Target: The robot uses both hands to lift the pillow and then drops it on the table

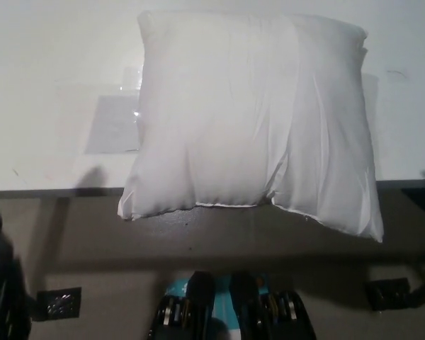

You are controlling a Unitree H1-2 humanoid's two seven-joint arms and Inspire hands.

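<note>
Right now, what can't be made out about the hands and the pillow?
- Left hand: head view, only a dark, motion-blurred shape at the lower left edge; open or shut cannot be told.
- Right hand: head view, cut off by the right edge; only a dark sliver shows.
- Pillow: head view, its underside and the table edge beneath it are hidden by the pillow itself.
</note>
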